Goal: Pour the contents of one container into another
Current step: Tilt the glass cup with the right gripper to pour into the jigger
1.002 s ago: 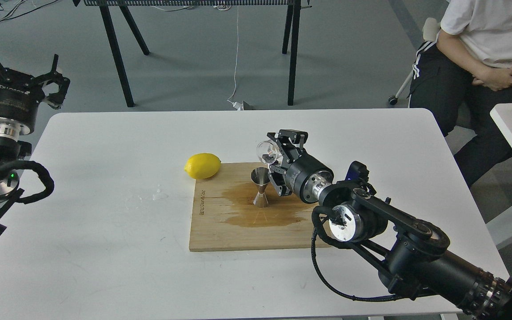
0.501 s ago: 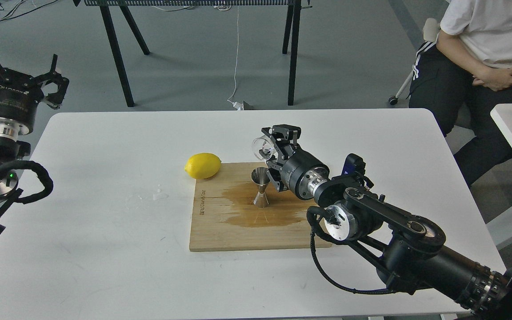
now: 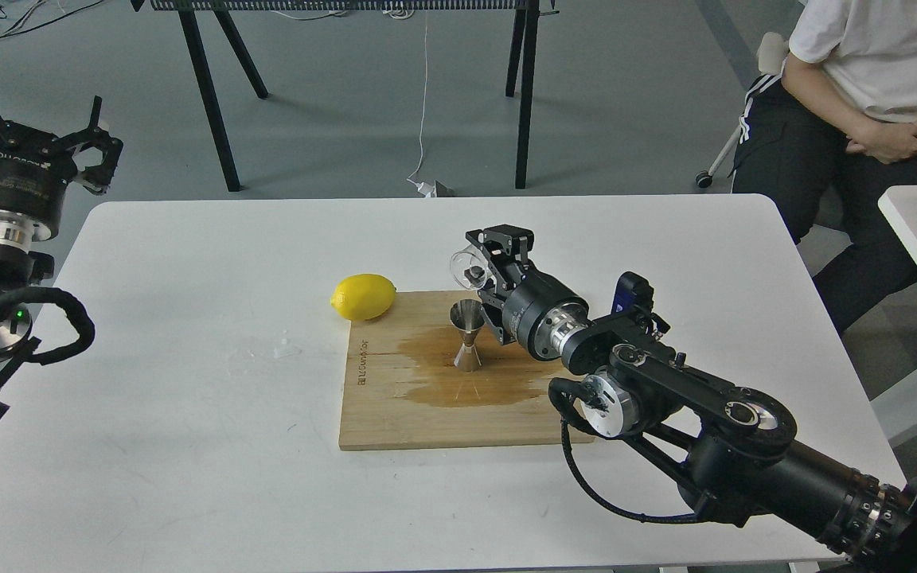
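The clear cup [image 3: 468,269] is held tipped on its side in the closed right hand [image 3: 484,267], above and just behind the steel jigger [image 3: 466,334], which stands upright on the wet-stained wooden board [image 3: 395,406] mid-bench. The lemon [image 3: 363,297] lies at the board's far-left corner; wide bare bench [image 3: 188,446] is left all around. The left hand [image 3: 33,135] is held spread and empty off the bench's left edge.

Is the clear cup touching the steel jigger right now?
Apart. The head view shows the cup, tipped in the right gripper, above the jigger, with bare table and board visible between the two.
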